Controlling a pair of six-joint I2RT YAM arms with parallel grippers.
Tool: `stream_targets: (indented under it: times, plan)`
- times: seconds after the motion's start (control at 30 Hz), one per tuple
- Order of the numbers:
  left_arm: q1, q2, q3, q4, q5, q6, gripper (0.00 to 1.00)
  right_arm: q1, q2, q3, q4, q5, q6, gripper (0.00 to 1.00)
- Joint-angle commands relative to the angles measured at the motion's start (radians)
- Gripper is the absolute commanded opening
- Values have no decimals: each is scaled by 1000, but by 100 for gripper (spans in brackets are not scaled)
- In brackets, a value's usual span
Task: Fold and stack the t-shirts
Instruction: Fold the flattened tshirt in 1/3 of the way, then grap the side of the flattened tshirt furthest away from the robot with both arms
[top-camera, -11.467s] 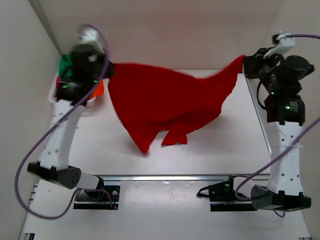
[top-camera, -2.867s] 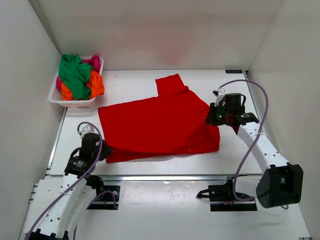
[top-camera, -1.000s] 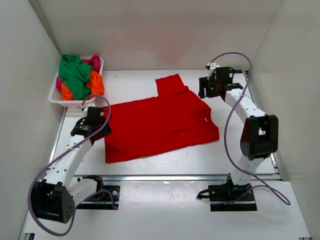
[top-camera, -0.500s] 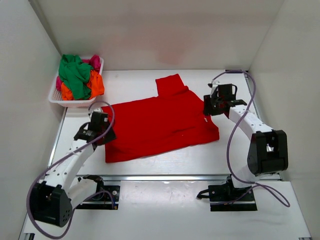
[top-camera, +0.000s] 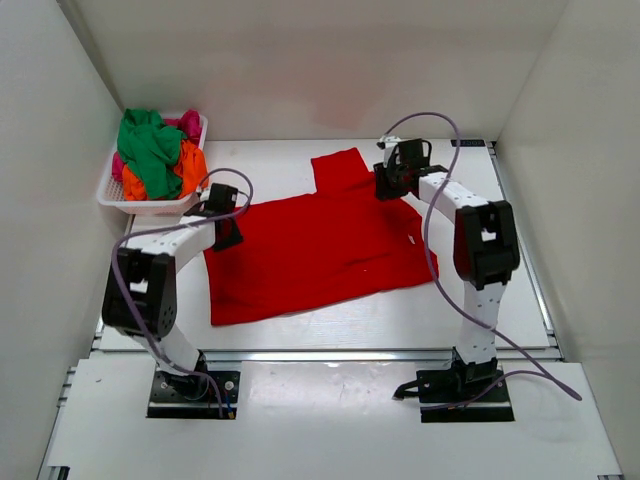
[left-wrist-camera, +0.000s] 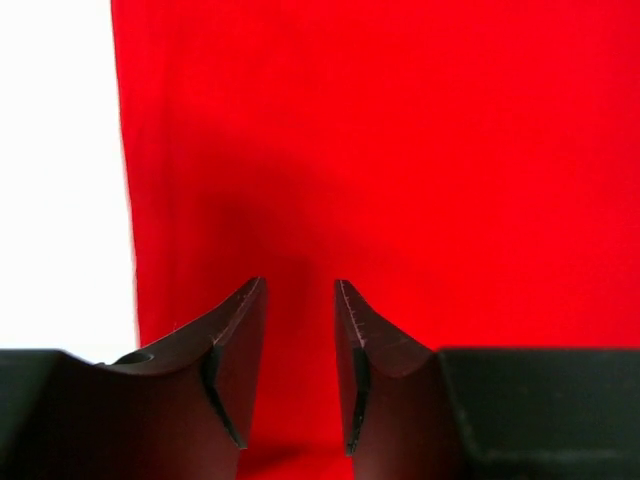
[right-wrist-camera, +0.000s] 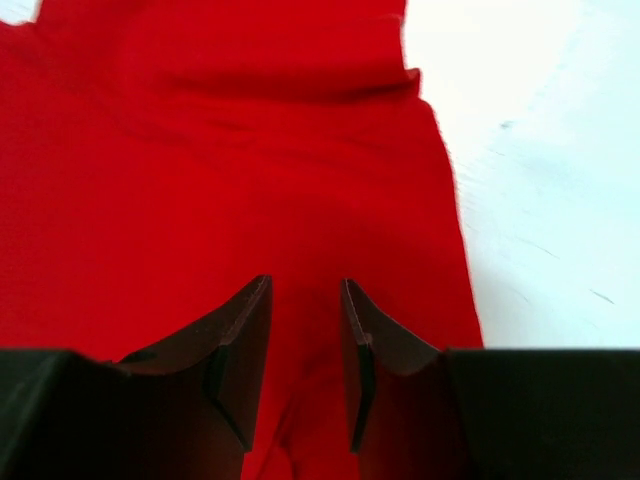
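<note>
The red t-shirt (top-camera: 320, 245) lies spread flat on the white table, one sleeve (top-camera: 340, 168) pointing to the far side. My left gripper (top-camera: 227, 232) is low over the shirt's far left corner; in the left wrist view (left-wrist-camera: 300, 282) its jaws stand a little apart with flat red cloth (left-wrist-camera: 400, 150) below them. My right gripper (top-camera: 385, 186) is low over the shirt's far right part, beside the sleeve; in the right wrist view (right-wrist-camera: 306, 280) its jaws stand apart over red cloth (right-wrist-camera: 250, 160). Neither holds anything.
A white lattice basket (top-camera: 150, 207) stands at the far left and holds green (top-camera: 148, 150), orange (top-camera: 192, 170) and pink (top-camera: 188, 122) shirts. White walls close in the left, far and right sides. Bare table (right-wrist-camera: 540, 200) shows right of the shirt.
Both grippers have moved toward the far side: the left one to the shirt's far left corner, the right one leftward to beside the sleeve. The shirt lies as before.
</note>
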Motion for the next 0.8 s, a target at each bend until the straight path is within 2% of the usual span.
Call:
stream_targets:
  times: [0.0,0.13,0.27,0.4,0.63,0.77]
  plan:
    - [7,50,94,71,-72,6,43,26,64,92,-51,8,-28,30]
    - [42,128,154,121,-58,-3,44,32,105,116,-40,5,-24,31]
    - [65,288,305,60,-55,26,44,35,191,211,-126,26,-44,32]
    - [80,382,399,30,-46,32,43,26,277,318,-231,51,-39,32]
    - [83,514,586,-74,14,53,42,-3,242,262,-260,135,18,33]
    - [67,613,739,-143,17,96,41,-18,196,156,-225,166,47,33]
